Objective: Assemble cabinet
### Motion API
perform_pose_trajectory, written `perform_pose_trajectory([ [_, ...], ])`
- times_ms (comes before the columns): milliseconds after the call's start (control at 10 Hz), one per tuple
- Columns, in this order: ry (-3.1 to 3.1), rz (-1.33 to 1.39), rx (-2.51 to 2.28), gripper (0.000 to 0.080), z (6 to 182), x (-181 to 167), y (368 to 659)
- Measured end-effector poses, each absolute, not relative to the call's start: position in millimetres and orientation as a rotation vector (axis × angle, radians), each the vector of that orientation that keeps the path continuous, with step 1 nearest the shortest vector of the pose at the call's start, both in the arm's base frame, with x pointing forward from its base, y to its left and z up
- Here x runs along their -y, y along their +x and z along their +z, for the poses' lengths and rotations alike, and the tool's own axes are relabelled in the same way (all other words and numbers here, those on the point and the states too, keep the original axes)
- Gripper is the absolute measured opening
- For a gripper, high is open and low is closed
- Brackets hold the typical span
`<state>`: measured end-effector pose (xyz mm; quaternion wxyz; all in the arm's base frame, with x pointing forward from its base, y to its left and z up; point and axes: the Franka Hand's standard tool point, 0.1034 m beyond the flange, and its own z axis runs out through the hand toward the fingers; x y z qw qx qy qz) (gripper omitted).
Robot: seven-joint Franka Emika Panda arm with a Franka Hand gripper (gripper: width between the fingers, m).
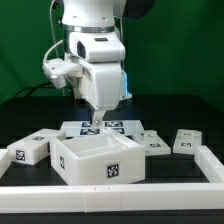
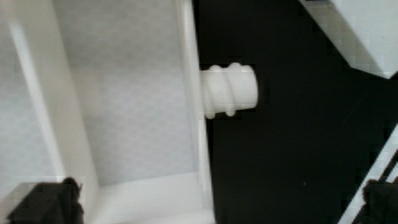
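Cabinet: I see the cabinet [image 1: 98,160] as an upright, open-topped white box with one tag on the face toward the exterior camera.
Gripper: my gripper [image 2: 214,200] hangs over the cabinet's rim. Its fingertips [image 2: 45,200] are spread wide with a side wall between them, holding nothing.
Peg: a short white peg [image 2: 228,92] juts from that wall's outer face.
Loose parts: the left block [image 1: 30,148] lies just beside the cabinet on the exterior view's left. The near-right block [image 1: 150,143] and far-right block [image 1: 188,140] lie on its other side.
Marker board: the marker board [image 1: 100,127] lies flat behind the cabinet.
Done: I judge that only the box body stands.
Left: three tagged blocks are unattached, and none is grasped yet.
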<state>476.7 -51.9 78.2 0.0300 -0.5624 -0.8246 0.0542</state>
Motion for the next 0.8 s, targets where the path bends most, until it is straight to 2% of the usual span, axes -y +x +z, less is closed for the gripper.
perform_pose_trajectory([
  [400, -1.704, 0.184, 2.541, 0.0796, 66.9, 52.1, 480.7],
  [800, -1.718, 0.162, 2.552, 0.0796, 65.4, 54.7, 481.9],
])
